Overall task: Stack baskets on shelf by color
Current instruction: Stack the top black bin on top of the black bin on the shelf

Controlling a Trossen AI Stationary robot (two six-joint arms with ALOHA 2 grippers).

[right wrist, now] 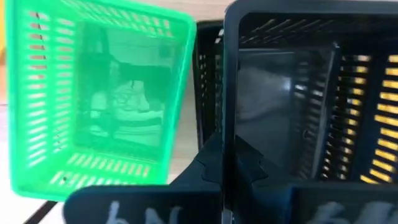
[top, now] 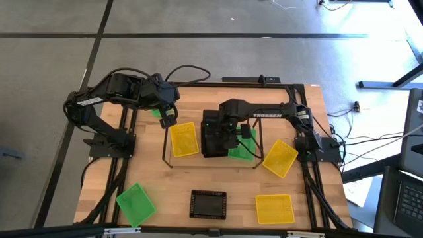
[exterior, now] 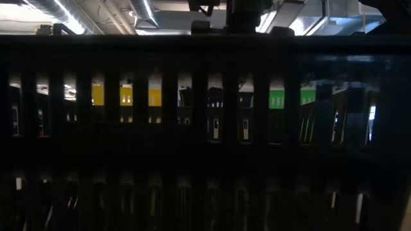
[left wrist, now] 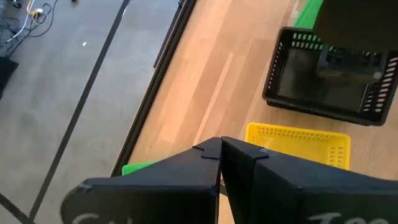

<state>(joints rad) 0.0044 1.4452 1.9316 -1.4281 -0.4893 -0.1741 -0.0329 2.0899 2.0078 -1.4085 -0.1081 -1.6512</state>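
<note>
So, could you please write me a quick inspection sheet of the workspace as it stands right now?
Surface: wooden table, bare between the baskets.
Job's things: shelf holds a yellow basket, a black basket and a green basket. Loose on the table: two green baskets, black basket, two yellow baskets.
Clutter: nothing seen.
Grippers: right gripper shut on the black basket's wall over the shelf; left gripper shut, empty, at the shelf's left end.
Cables: black cable behind the table.
Surroundings: grey floor.
</note>
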